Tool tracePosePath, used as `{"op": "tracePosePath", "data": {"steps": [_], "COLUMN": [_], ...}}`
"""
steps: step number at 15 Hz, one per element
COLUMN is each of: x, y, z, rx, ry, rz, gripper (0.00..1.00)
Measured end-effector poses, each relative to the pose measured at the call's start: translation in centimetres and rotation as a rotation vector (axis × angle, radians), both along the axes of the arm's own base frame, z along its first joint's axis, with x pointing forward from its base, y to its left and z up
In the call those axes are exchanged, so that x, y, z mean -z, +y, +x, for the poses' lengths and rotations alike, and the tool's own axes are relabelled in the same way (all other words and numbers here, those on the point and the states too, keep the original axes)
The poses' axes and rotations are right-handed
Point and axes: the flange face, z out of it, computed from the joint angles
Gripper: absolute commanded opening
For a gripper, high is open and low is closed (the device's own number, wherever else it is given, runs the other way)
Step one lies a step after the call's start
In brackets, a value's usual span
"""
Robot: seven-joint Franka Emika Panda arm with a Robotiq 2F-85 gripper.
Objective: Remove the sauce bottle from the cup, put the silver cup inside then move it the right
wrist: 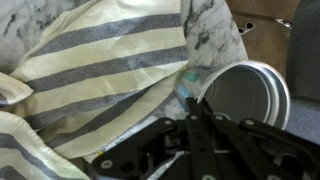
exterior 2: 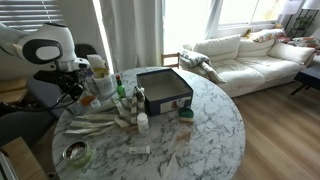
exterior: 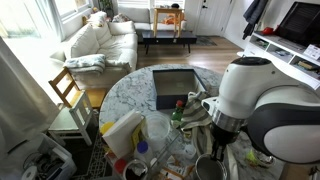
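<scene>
In the wrist view we see the gripper (wrist: 196,128) as dark linkage along the bottom edge, centre to right. Its fingertips blur into the rest, but the jaws are nearly shut, most likely on the silver cup's rim. Just above it, right of centre, sits the silver cup (wrist: 246,94), upright, grey inside, rim a bright ring. A striped cloth (wrist: 100,70), cream w/ grey bands, fills the left & middle of that frame. Its edge meets the cup's left side, touching or overlapping, can't say which. A small green patch shows on the cup's side. The marble table (wrist: 215,30) shows at top left & top centre.

In an exterior view the gripper (exterior: 216,140) hangs at lower right, w/ the silver cup (exterior: 210,169) just below it at the bottom edge. The sauce bottle (exterior: 177,114), red cap & dark green body, stands upright near centre, just below the dark tray (exterior: 175,85). Whether it stands inside something we can't tell at this size. In an exterior view the gripper (exterior 2: 72,92) is at upper left, over the table's left side.
</scene>
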Motion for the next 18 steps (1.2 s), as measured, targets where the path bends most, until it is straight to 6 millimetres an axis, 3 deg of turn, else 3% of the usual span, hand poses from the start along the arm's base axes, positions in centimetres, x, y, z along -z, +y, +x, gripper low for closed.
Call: {"op": "tracePosePath", "data": {"steps": [3, 5, 13, 15, 18], "x": [-1.6, -3.8, -16.1, -17.5, -16.7], "y": [-0.7, -1.2, -3.1, -3.2, -2.7], "z": [0.9, 1.7, 5.9, 7.3, 9.6], "rx": [-0.005, -0.032, -0.116, -0.076, 0.009], "ry": [-0.02, -0.013, -0.073, -0.109, -0.152], "rz": [-0.011, -0.02, 0.041, 0.069, 0.1], "gripper": [0.01, 0.01, 0.01, 0.01, 0.01]}}
